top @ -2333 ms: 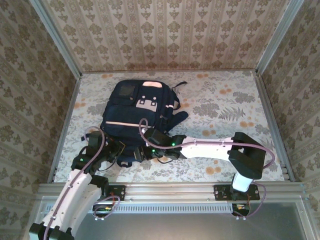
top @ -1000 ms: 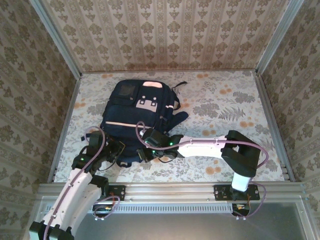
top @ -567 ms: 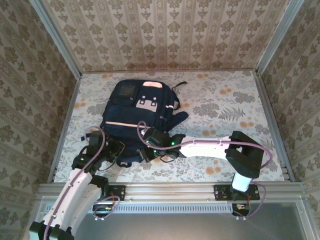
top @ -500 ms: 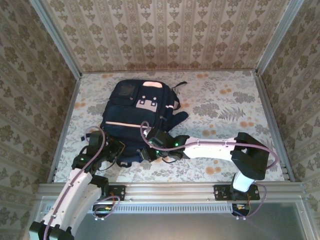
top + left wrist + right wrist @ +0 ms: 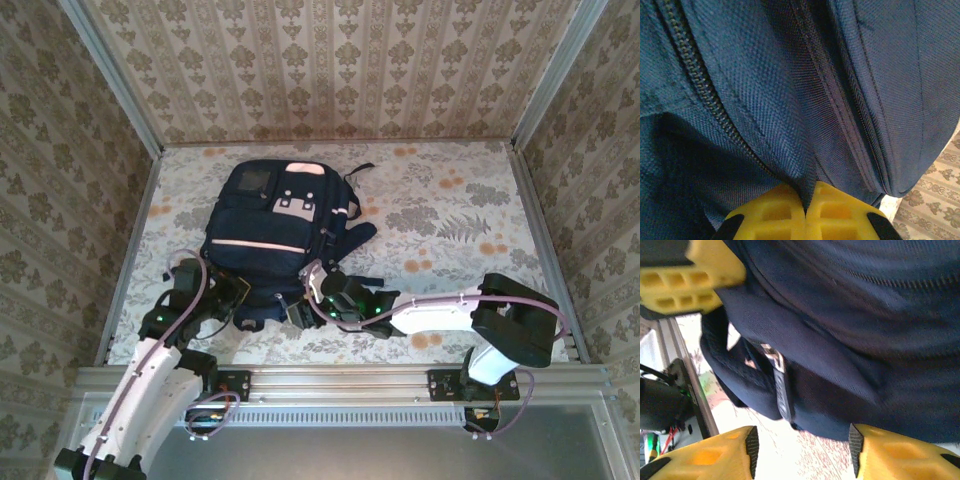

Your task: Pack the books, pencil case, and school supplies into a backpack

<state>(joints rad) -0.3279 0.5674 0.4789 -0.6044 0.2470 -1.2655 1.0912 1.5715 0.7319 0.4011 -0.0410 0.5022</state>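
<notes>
Pinching backpack point(image 5: 790, 90) fabric, L gripper point(image 5: 805, 199)

Beige damask-patterned walls point(image 5: 350, 70) enclose the floral-clothed table point(image 5: 470, 200) on three sides; a metal rail point(image 5: 350, 384) lines its near edge.

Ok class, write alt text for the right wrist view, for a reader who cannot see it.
The right claw, open, frames a dark zipper pull hanging from the edge of the navy backpack, which lies on a floral table. At top left, the left claw is shut on a fold of the backpack's fabric.
</notes>
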